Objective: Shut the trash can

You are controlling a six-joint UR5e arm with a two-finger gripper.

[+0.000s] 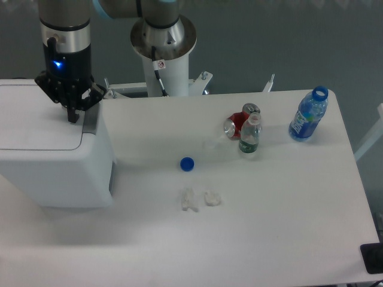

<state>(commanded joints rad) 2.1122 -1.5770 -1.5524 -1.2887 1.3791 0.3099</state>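
white table [287, 239] before a grey wall [287, 42].

arm vertical, tool [73, 115] down — fingers together

Probably a robotics lab: 1 arm's white pedestal [163, 57] is bolted at the far edge of a plain white table [287, 227], against a bare grey backdrop.

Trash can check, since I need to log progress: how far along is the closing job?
Done, by the look of it: the trash can has its flat lid lying level on the body, with no gap showing from this view. In hand: the gripper hangs at the lid's back right corner by the grey tab, holding nothing; contact cannot be judged. Left: probably only pulling the arm clear.
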